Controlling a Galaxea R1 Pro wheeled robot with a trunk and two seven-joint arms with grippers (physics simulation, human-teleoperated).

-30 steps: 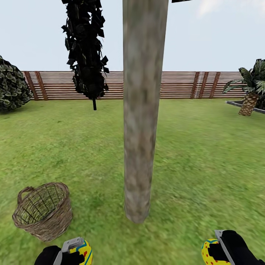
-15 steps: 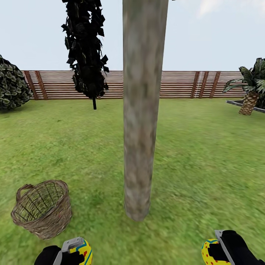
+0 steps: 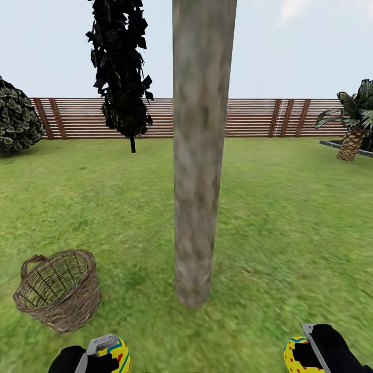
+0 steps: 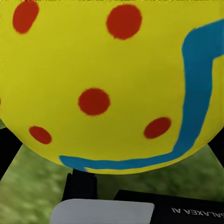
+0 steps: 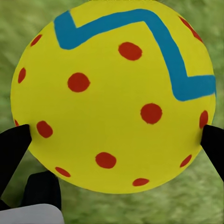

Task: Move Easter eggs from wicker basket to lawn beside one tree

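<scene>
Two eggs in hand at the tree (image 3: 199,155).
My left end effector (image 3: 98,355) is pinching one egg (image 3: 118,354), my right end effector (image 3: 308,355) another (image 3: 295,355); I am advising low, gentle release beside the trunk.

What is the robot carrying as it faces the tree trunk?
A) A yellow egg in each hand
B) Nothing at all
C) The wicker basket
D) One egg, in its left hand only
A: the left gripper and the right gripper each grip a yellow painted egg, while the wicker basket sits on the lawn beside the tree.
</scene>
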